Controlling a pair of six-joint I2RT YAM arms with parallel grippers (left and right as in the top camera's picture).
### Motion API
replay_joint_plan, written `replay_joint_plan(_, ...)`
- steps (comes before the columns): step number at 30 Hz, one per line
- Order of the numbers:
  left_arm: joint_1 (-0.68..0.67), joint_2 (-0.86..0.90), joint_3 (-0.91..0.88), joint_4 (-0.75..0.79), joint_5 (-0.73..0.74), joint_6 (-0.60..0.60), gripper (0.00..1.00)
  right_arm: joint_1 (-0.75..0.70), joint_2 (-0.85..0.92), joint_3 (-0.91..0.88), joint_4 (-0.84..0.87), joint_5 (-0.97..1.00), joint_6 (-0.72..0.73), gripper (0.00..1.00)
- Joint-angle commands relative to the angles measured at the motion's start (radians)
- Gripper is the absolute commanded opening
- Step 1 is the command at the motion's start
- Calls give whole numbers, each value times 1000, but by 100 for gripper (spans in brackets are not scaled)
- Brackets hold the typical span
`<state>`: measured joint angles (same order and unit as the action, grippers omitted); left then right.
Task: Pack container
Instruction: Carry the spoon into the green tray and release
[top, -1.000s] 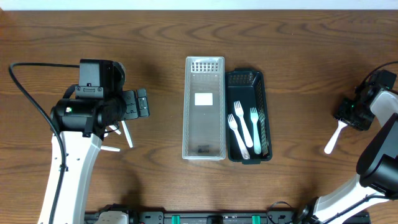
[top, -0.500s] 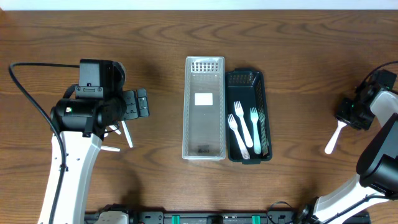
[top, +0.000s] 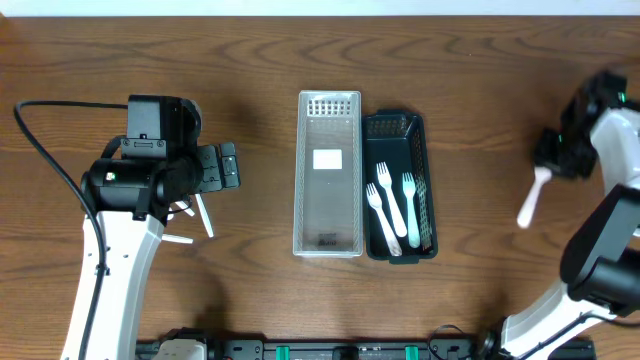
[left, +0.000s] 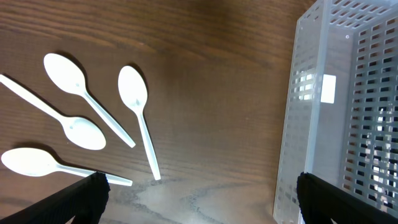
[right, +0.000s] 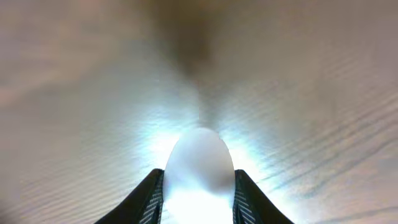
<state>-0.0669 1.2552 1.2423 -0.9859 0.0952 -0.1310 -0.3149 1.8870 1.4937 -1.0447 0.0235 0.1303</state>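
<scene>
A clear slotted container (top: 328, 240) and a black slotted container (top: 372, 190) stand side by side at the table's middle. Three white forks (top: 385, 215) lie in the black one. My left gripper (top: 226, 167) is open and empty over bare wood, left of the clear container (left: 348, 93); in the left wrist view its jaws (left: 199, 211) show wide apart. Several white spoons (left: 87, 118) lie left of it, partly under the arm in the overhead view (top: 203, 218). My right gripper (top: 553, 158) at the far right is shut on a white utensil (top: 528, 203), whose rounded end (right: 199, 165) shows between the jaws (right: 199, 193).
The left arm's black cable (top: 45, 150) loops over the table's left side. The table's far edge (top: 320, 14) runs along the top of the overhead view.
My right gripper has moved toward the table's far side with the white utensil, which now hangs higher up in the overhead view. The left arm has not moved.
</scene>
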Motion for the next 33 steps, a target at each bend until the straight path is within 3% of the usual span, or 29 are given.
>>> replay_joint_plan(1,5,6,18,-1,-1,-2,98,113,-101,112,-57,-2,57,1)
replay_joint_plan(12,5,6,18,-15,-1,-2,98,541,-131,195,-160,-4,205,1)
replay_joint_plan(23,5,6,18,-31,-1,-2,98,693,-101,98,-136,39,214,3)
replay_joint_plan(24,5,6,18,-31,-1,-2,98,694,-101,80,-125,38,214,7)
replay_joint_plan(27,5,6,18,-31,-1,-2,98,694,-101,50,-113,13,211,42)
replay_joint_plan(33,5,6,18,-31,-1,-2,98,695,-101,47,-79,-14,168,45)
